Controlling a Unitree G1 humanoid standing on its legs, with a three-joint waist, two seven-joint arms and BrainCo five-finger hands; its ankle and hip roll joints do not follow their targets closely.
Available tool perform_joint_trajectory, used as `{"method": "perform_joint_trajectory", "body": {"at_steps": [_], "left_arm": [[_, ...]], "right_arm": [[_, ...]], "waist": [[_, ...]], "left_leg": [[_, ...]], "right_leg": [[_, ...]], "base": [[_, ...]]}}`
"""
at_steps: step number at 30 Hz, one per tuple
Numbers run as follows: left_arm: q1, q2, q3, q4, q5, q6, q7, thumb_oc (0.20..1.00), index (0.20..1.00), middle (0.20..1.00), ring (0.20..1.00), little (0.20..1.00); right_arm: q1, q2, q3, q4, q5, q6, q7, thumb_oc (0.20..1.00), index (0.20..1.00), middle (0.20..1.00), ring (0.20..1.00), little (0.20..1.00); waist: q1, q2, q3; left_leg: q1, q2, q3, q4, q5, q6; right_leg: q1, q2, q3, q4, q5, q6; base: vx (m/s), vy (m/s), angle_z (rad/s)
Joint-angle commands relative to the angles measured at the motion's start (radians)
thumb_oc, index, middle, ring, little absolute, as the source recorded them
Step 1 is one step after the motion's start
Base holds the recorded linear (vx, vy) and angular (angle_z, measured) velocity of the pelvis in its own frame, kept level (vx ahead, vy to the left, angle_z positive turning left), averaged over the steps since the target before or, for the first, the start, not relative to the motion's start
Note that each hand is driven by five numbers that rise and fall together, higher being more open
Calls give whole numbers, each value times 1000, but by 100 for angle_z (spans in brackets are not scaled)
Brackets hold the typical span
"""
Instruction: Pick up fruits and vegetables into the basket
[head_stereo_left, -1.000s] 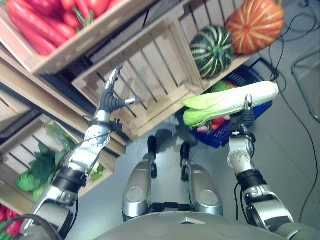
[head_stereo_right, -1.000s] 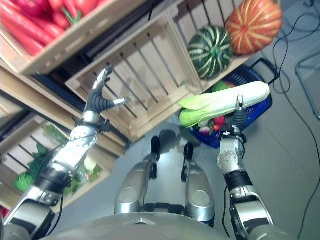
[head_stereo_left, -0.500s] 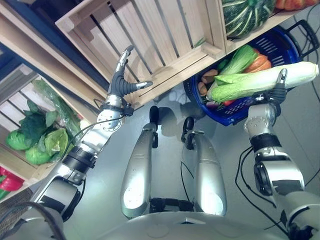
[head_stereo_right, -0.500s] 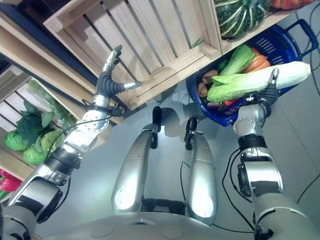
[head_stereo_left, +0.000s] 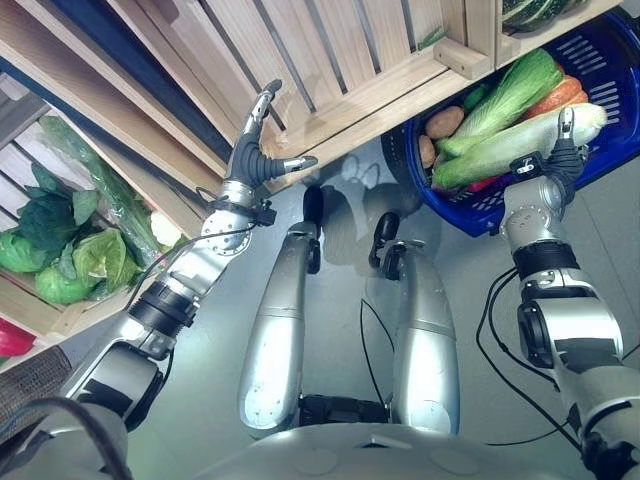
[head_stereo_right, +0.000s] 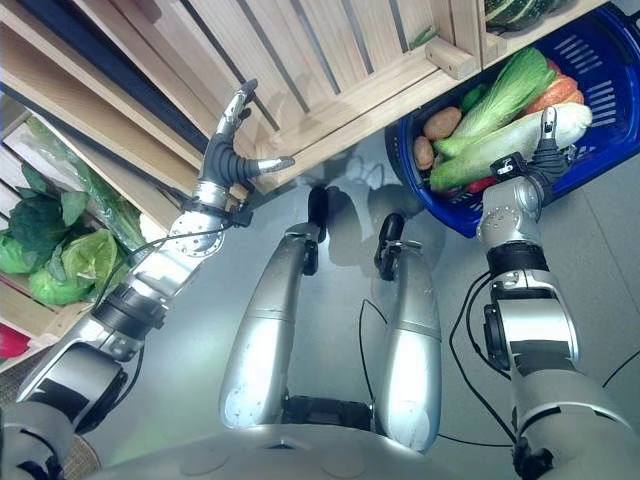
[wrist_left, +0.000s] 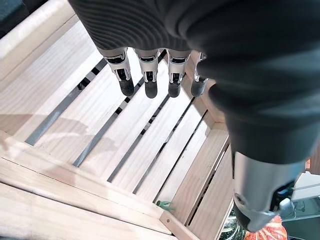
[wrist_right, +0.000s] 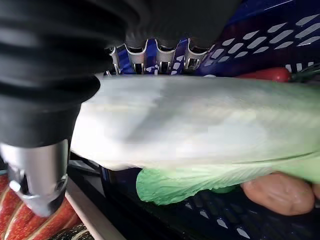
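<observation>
My right hand is opening around a long napa cabbage, white at the stem and pale green at the leaves. It is letting go of the cabbage inside the blue basket on the floor. In the right wrist view the cabbage lies between the fingers and the thumb. Another leafy cabbage, potatoes and an orange vegetable lie in the basket. My left hand is open with straight fingers, raised before an empty slatted crate.
Wooden crates on shelving stand ahead and to the left. A lower crate holds leafy greens. A green striped squash sits on the shelf above the basket. Grey floor lies to the right of the basket.
The view has tilted down. My right hand has brought the napa cabbage down and in over the basket's contents. The left hand has also come down, still in front of the empty crate.
</observation>
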Motion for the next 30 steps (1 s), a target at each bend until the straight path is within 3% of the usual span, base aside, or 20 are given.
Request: {"method": "perform_joint_trajectory", "body": {"at_steps": [1,9,14,18,24,26,30], "left_arm": [[5,-21,5,-52,-7,-59,-1,1000,1000,1000,1000,1000],[51,-10,15,-63,-3,-92,-13,1000,1000,1000,1000,1000],[83,11,33,-44,6,-123,-32,1000,1000,1000,1000,1000],[120,18,51,-7,-27,-125,-63,1000,1000,1000,1000,1000],[230,10,73,53,-40,-130,-132,1000,1000,1000,1000,1000],[287,-6,74,99,-41,-133,-158,1000,1000,1000,1000,1000],[380,-43,80,171,-37,-138,-205,1000,1000,1000,1000,1000]], "right_arm": [[9,-63,-6,-11,-32,-42,-25,1000,1000,1000,1000,1000],[49,-61,-32,4,-41,-31,-43,1000,1000,1000,1000,1000],[93,-37,-46,11,-67,-48,-56,1000,1000,1000,1000,1000],[145,-6,-46,2,-160,-54,-80,1000,1000,1000,1000,1000],[299,56,-23,-84,-209,-62,-84,1000,1000,1000,1000,1000],[397,91,-18,-128,-297,-83,-93,1000,1000,1000,1000,1000],[550,142,12,-199,-432,-54,-111,1000,1000,1000,1000,1000]], "waist": [[-7,18,-40],[-3,11,-40],[2,-7,-40],[8,-26,-43],[1,-46,-140],[-7,-55,-194],[-23,-65,-284]], "left_leg": [[44,-43,71,108,-230,5],[132,-45,71,75,-223,-2],[282,-30,58,-37,-188,-11],[453,-39,12,-186,-138,-24],[629,-36,-25,-414,-61,-30],[691,-27,-36,-490,-38,-27],[800,-11,-29,-608,-11,-24]], "right_leg": [[50,32,-10,-53,57,75],[144,32,-22,-85,58,74],[297,44,-25,-197,71,77],[486,74,-21,-381,99,74],[684,93,-25,-635,162,71],[749,96,-20,-703,181,78],[843,97,-7,-803,209,89]], "base": [[42,-19,1],[30,-13,0],[14,-11,3],[59,-11,2],[76,16,-12],[122,39,-2],[152,47,-1]]}}
